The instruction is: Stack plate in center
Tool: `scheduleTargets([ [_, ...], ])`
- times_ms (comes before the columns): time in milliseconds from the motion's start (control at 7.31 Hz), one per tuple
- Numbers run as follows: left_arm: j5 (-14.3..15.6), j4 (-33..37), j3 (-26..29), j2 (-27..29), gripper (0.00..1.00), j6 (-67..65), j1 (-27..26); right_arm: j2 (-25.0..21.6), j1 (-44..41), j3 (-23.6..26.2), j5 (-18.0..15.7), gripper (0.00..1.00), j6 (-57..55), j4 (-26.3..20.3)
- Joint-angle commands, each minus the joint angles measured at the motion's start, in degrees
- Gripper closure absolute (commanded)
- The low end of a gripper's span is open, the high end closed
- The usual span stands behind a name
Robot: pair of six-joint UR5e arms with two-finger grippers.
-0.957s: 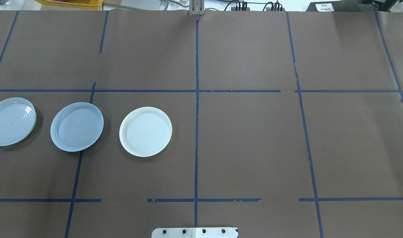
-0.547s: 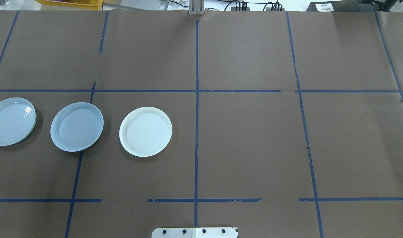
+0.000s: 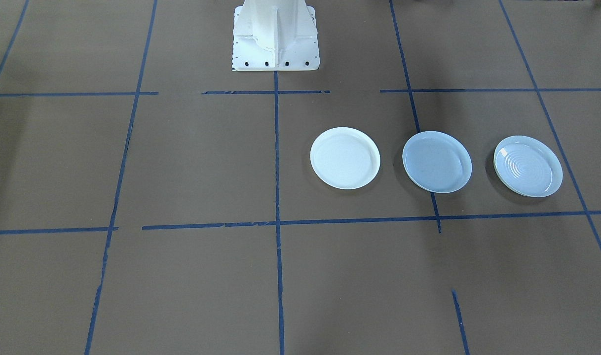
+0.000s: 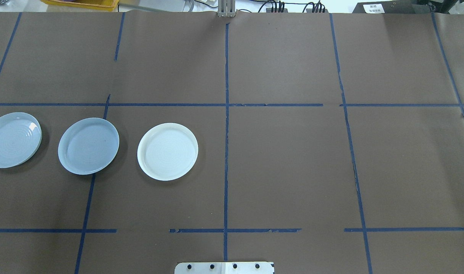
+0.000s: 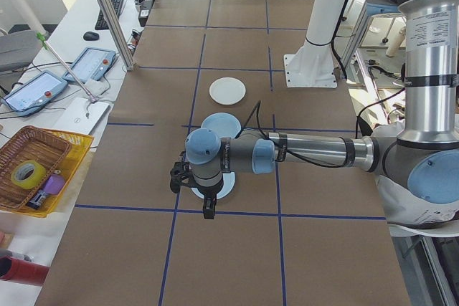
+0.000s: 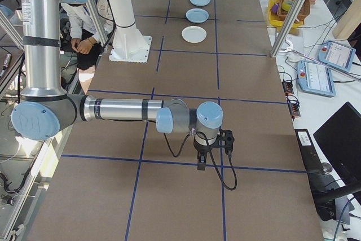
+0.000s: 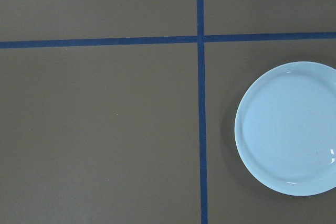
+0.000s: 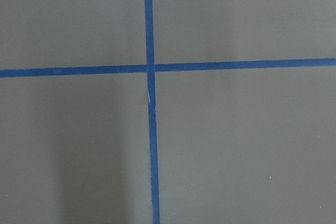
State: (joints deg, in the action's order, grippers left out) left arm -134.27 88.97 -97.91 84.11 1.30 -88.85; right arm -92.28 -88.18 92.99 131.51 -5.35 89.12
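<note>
Brown paper table (image 4: 285, 160) gridded with blue tape. At overhead left, smooth blue plate (image 4: 88, 146) flat, between ringed blue plate (image 4: 13, 139) and white plate (image 4: 167, 151), all apart. Left gripper (image 5: 193, 190) and right gripper (image 6: 211, 149) over tape lines; opening impossible to tell.
</note>
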Motion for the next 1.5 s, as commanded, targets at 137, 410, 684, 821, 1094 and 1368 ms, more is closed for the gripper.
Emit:
scheduleTargets([
  [137, -0.11, 20.46, 10.07, 0.18, 0.0, -12.5, 6.46, 0.0, 0.02, 0.0, 0.06, 0.0, -0.01, 0.0],
  [410, -0.11, 34.37, 16.24, 0.35, 0.0, -23.83, 12.44, 0.0, 0.02, 0.0, 0.06, 0.0, -0.01, 0.0],
  [684, -0.11, 42.12, 19.59, 0.62, 0.0, -32.38, 17.2, 0.0, 0.02, 0.0, 0.06, 0.0, 0.08, 0.0],
  [821, -0.11, 42.94, 19.78, 0.71, 0.0, -34.16, 18.7, 0.0, 0.02, 0.0, 0.06, 0.0, -0.01, 0.0],
  [1094, -0.2, 42.95, 19.87, 0.97, 0.01, -34.53, 20.2, 0.0, 0.02, 0.0, 0.06, 0.0, 0.08, 0.0],
  [1368, -0.2, 42.95, 21.43, 2.36, 0.02, -34.53, 20.56, 0.0, 0.02, 0.0, 0.06, 0.0, -0.01, 0.0],
])
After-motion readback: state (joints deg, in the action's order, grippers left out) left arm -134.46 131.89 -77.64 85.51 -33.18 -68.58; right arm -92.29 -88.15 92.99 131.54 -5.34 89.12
